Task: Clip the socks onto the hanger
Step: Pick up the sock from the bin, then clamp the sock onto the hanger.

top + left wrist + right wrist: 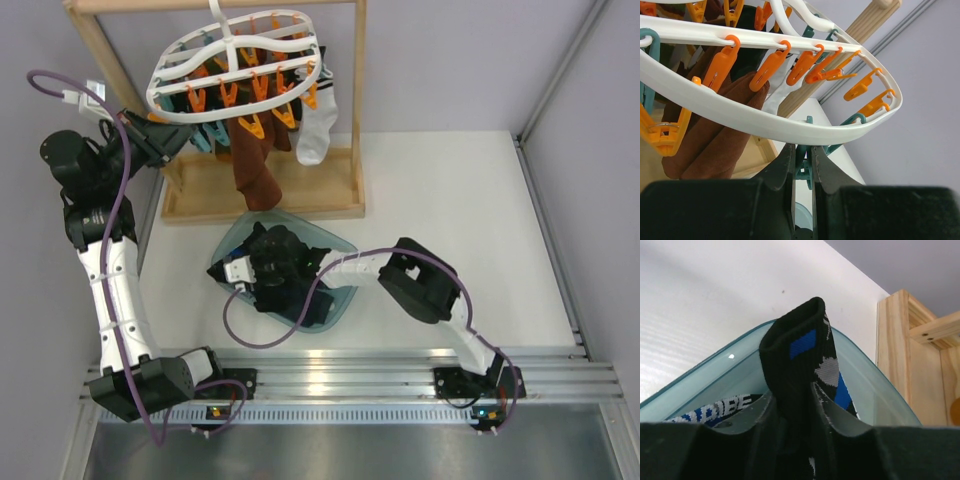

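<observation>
Soft knit black sock stands upright, pinched between right gripper jaws; left gripper nearly closed on teal clip, under white plastic hanger.

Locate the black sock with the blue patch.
Right wrist view, centre: the black sock stands pinched in the right claw, over the teal bowl, wooden rack at frame right.

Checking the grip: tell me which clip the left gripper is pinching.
The teal clip under the hanger's rim, pinched by the left gripper; the rest are untouched.
</observation>
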Controlling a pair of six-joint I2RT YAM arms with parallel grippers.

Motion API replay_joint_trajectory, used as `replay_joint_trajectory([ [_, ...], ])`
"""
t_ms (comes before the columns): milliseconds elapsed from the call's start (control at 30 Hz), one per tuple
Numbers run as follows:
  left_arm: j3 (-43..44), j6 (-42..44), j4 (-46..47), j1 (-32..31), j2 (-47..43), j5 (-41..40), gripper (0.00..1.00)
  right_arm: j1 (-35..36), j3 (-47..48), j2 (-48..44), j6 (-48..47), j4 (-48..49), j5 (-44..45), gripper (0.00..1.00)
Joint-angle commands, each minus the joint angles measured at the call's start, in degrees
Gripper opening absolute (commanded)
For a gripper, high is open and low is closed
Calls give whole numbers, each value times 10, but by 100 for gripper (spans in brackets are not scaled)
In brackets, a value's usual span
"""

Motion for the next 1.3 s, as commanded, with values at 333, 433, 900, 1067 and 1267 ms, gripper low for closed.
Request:
replay_joint_trajectory([
  [333,25,26,-25,-2,4,9,0,-46,63,-155,205,8,16,0],
  [433,27,24,-22,-2,4,13,0,-64,67,-183,249,28,-9,0],
  [900,-5,4,64,-1,-3,77,0,-128,177,-179,400,9,-232,2],
  [1067,-17,10,91,-1,-3,98,0,-142,226,-142,502,40,-284,0],
  [1267,-27,3,124,-2,0,123,0,-158,271,-106,573,53,-309,0],
])
